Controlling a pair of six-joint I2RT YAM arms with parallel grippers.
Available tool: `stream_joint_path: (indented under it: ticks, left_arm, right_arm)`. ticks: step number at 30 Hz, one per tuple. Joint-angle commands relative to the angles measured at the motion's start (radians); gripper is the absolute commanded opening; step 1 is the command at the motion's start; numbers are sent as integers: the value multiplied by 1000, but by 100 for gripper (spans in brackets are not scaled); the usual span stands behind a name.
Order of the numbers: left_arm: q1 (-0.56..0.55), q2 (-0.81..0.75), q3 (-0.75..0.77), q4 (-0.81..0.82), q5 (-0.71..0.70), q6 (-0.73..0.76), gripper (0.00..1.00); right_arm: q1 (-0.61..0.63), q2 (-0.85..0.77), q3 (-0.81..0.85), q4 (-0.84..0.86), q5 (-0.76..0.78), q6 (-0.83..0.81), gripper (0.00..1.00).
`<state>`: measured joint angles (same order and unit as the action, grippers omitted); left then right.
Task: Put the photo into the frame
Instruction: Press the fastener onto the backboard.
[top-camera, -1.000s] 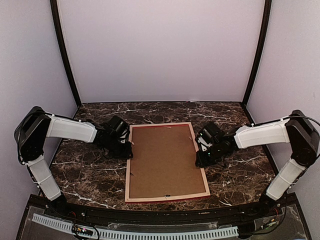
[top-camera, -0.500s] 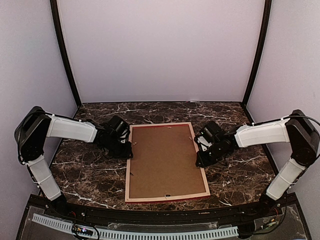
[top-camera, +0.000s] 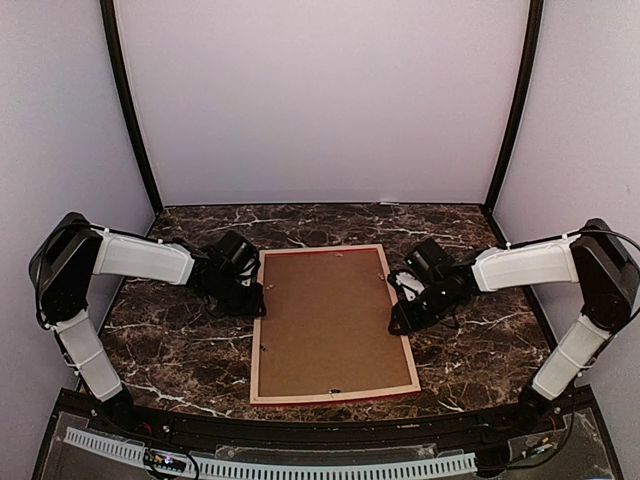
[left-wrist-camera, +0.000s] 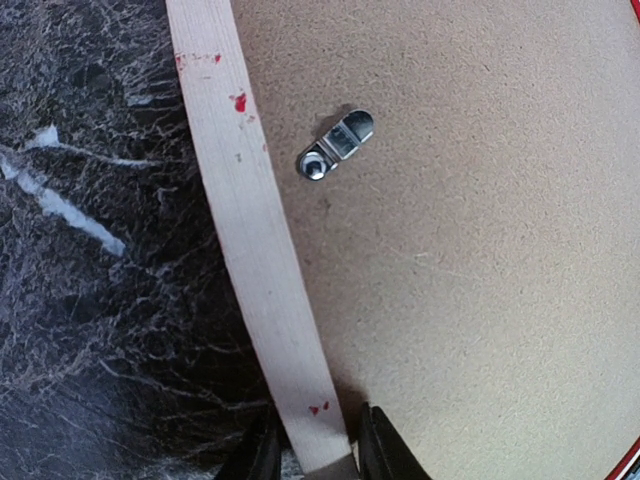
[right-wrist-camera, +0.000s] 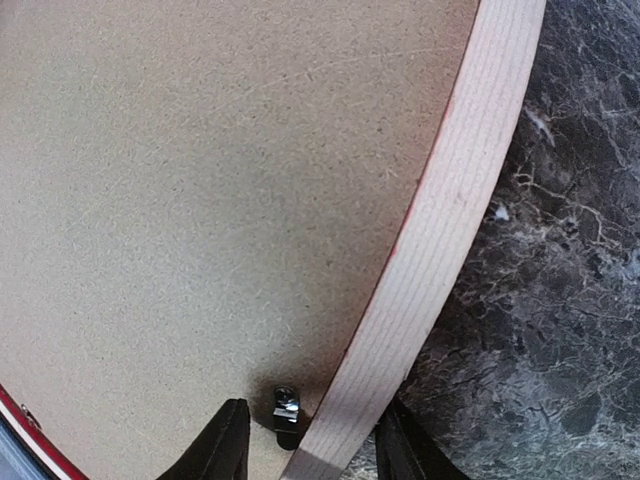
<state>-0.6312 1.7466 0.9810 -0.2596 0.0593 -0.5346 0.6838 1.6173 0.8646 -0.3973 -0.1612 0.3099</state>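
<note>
On the dark marble tabletop (top-camera: 180, 350) the frame (top-camera: 335, 392) lies face down at the centre, its pale wood rails up around a brown backing board (top-camera: 330, 315). A thin red line shows at its edges.

The left tool (top-camera: 255, 300) is at the frame's left rail and the right tool (top-camera: 398, 318) at its right rail, both towards the far half. In the left wrist view the fingers (left-wrist-camera: 262, 455) stand either side of the rail, very close to it. Whether they pinch the wood I cannot tell. The right tool's jaws stand apart, wider than the rail, with a small metal clip (right-wrist-camera: 286, 412) between the inner finger and the wood.

The step looks like taking hold of both long rails to raise or turn the frame. To do it well, both tools should close squarely on wood at matching points. The right inner finger should stay clear of the clip. The lift should be level and simultaneous, since so thin a frame would twist or slip.

No photo is in view; it may be under the board or elsewhere. Fingertip contact is cut off at both wrist views' lower edges. Another turn clip (left-wrist-camera: 335, 145) lies on the board beside the left rail, and whether it is locked is unclear.
</note>
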Motion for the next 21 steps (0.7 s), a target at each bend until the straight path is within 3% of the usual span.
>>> stream_joint_path:
  ticks: [1,7,17,21]
  left_arm:
    - [4,8,-4,-55,-23,13,30]
    - [4,8,-3,-56,-24,15,30]
    - [4,9,0,-62,-25,17,30]
    - [4,11,1,-62,-25,18,30]
  right_arm:
    - [-10,-20,-9,18,-58,-21,43]
    - [-16,-4,-6,-1,-34,-44,32]
    - [-17,24,-10,-11,16,-65,33]
    - [-19,21,-2,-8,34,-59,27]
